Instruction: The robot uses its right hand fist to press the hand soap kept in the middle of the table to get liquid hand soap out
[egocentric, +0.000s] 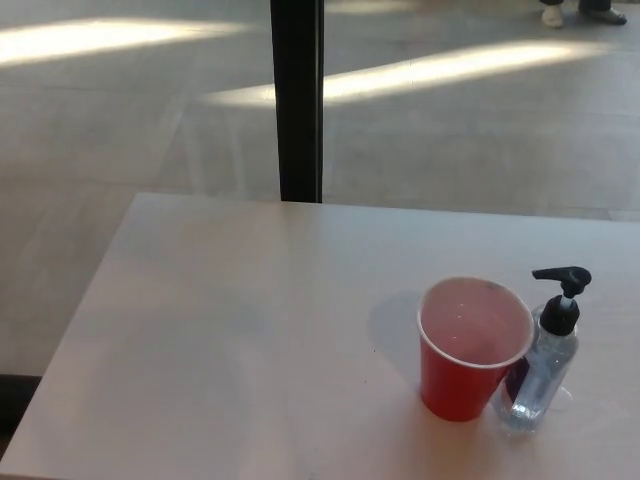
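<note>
Neither of the robot's hands shows in the head view, so no fingers are visible, their state cannot be told, and places cannot be set against them; the things are placed by one another instead.

The hand soap bottle (543, 375) stands upright on the pale tabletop (230, 350), toward the robot's right and near the front edge. Its body is clear, and its black pump head (562, 280) is raised, with the spout pointing toward picture left. A red cup (470, 350) stands upright just beside the bottle on the robot's left, apparently touching it, with its white rim and pale inside open to the camera.

Beyond the tabletop's far edge a dark vertical post (298, 100) rises from a grey floor (120, 120) crossed by bright bands of light. A person's shoes (583, 13) show at the top right edge.
</note>
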